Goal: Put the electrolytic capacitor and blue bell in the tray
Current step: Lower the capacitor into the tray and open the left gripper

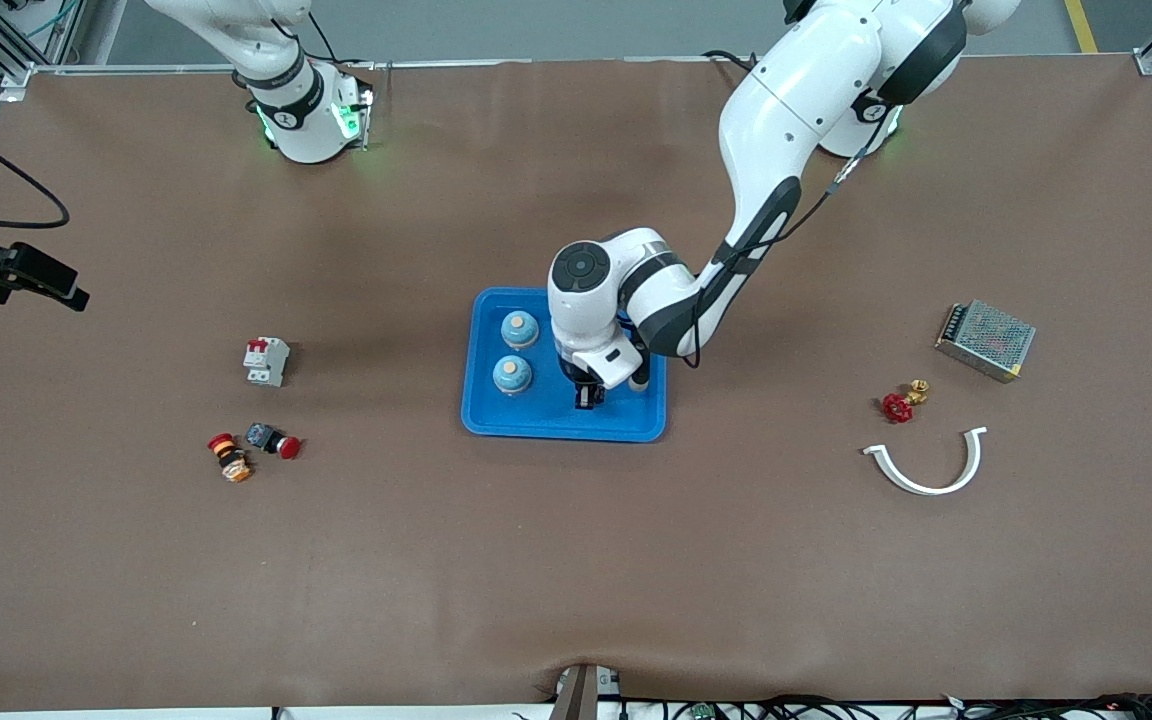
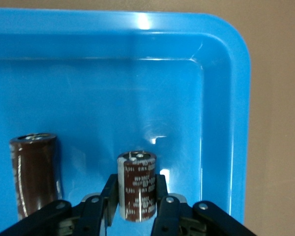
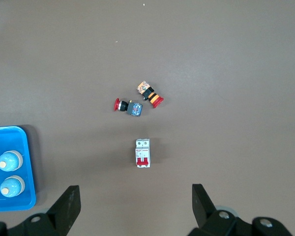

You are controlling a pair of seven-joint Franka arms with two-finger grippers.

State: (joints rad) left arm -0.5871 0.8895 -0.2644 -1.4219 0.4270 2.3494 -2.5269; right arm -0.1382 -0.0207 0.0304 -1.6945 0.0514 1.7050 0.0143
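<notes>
The blue tray lies mid-table and holds two blue bells. My left gripper is down inside the tray, at the end toward the left arm. In the left wrist view the left gripper is opening around a brown electrolytic capacitor, which lies on the tray floor. A second brown capacitor lies beside it in the tray. My right gripper is open and empty, high over the right arm's end of the table.
A white circuit breaker and two push buttons lie toward the right arm's end. A metal power supply, a red valve and a white curved piece lie toward the left arm's end.
</notes>
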